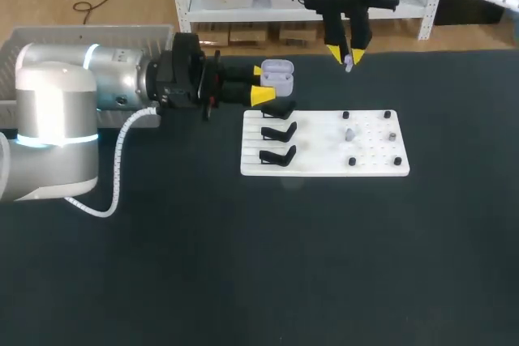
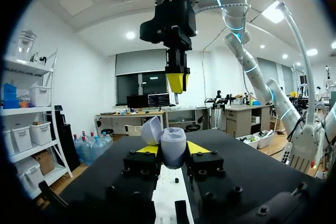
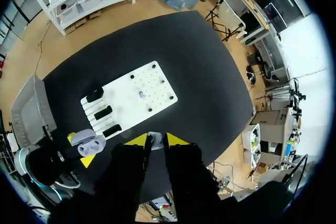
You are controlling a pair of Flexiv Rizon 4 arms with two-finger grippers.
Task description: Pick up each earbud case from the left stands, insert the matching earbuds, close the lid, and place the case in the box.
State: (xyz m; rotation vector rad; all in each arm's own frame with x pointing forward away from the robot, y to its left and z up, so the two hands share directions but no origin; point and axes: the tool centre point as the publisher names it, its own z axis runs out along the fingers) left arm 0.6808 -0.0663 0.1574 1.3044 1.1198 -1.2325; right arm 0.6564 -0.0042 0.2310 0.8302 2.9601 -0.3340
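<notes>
Left gripper [image 1: 263,83]: clamped from both sides on the earbud case [image 1: 277,77], whose lid is open. The case is held just beyond the far-left corner of the white board [image 1: 324,164].
Right gripper [image 1: 347,56]: fingers nearly together, pinching a small pale earbud [image 1: 349,63]. It is past the board's far edge, to the right of the case.
Stands [image 1: 279,130]: three black ones on the board's left side.

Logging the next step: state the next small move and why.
Probably carry the right gripper, shut on an earbud, over to the open case held in the left gripper; the lid is up, and the earbud is apart from it.
</notes>
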